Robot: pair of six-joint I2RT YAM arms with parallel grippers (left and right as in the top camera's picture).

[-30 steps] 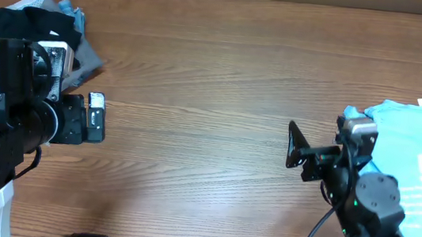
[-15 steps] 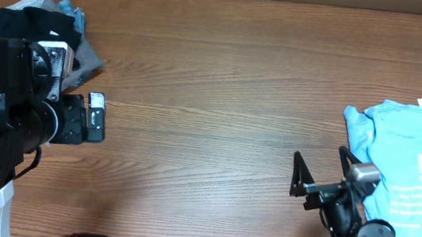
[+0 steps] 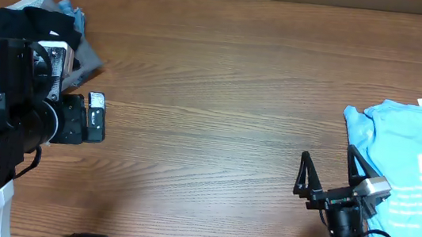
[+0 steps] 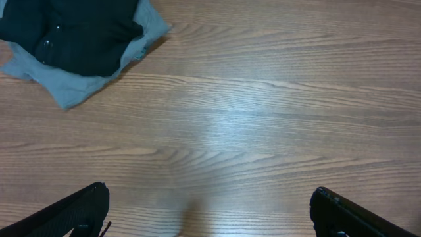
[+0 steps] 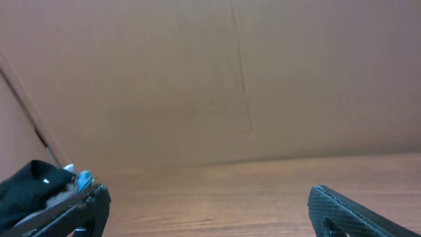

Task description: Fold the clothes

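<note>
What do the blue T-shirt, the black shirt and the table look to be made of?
The blue T-shirt looks like thin matte knit fabric, probably cotton: it lies flat with soft creases and a white print. The black shirt seems soft matte cloth too, crumpled into limp folds; fibre unclear. The table looks like wood or wood-look laminate: brown grain, faint sheen.

A broad stretch of the brown wooden table [image 3: 214, 95] is left bare between a crumpled heap of black, grey and blue garments [image 3: 42, 23] at the far left corner and a light blue printed T-shirt [image 3: 410, 157] spread at the right edge. The left side is taken up by the bulky black left arm [image 3: 3, 123]. Just beside the T-shirt's left edge, passage is narrowed by the right gripper [image 3: 327, 152], its fingers spread.
</note>
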